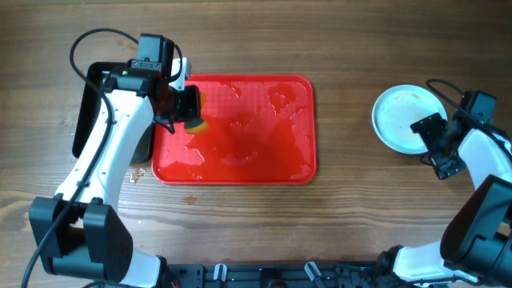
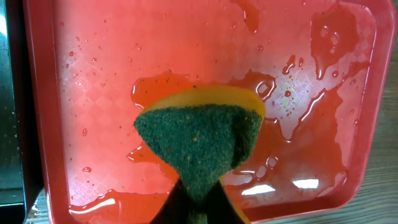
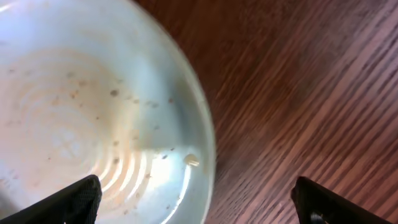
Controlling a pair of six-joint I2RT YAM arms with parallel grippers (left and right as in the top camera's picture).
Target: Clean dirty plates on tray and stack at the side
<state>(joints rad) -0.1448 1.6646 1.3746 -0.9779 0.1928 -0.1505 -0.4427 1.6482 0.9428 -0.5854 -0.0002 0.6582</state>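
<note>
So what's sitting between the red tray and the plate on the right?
Nothing but bare wooden table lies between the tray and the plate; the overhead view shows this.

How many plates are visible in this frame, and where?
1: a plate on the table, right of the tray. The tray holds none. More plates could be stacked under it; from above that cannot be told.
</note>
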